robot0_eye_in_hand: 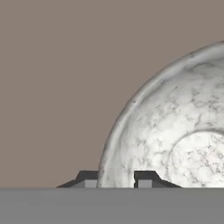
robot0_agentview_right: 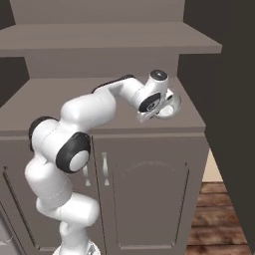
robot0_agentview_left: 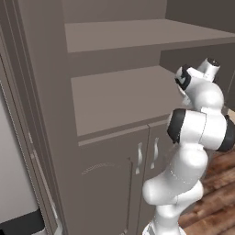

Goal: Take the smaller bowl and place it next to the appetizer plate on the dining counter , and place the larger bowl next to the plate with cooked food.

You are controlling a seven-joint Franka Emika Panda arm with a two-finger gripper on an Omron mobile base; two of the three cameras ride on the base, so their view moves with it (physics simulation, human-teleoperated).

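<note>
The smaller bowl [robot0_eye_in_hand: 175,131] sits on the brown cabinet counter [robot0_agentview_right: 60,107], at its right end close to the front edge; in the right base view its pale rim [robot0_agentview_right: 174,107] shows just past the hand, which hangs directly over it. In the hand view the jaws [robot0_eye_in_hand: 116,178] straddle the bowl's rim: one dark fingertip [robot0_eye_in_hand: 87,179] stands outside the wall, over the bare counter, and the other [robot0_eye_in_hand: 146,178] stands inside the basin; the gap between them is narrow, and they look clamped on the rim, though actual contact is hidden at the picture's bottom edge. The relation that matters is this: the bowl's body lies off to one side of the jaws, not centred beneath them, so the hold is on the edge alone and the weight hangs to the inner-finger side; a round bowl has no long axis to align with. My judgement is that a straight lift comes next, and that the bowl may tilt about the pinch if the grip is light.
</note>
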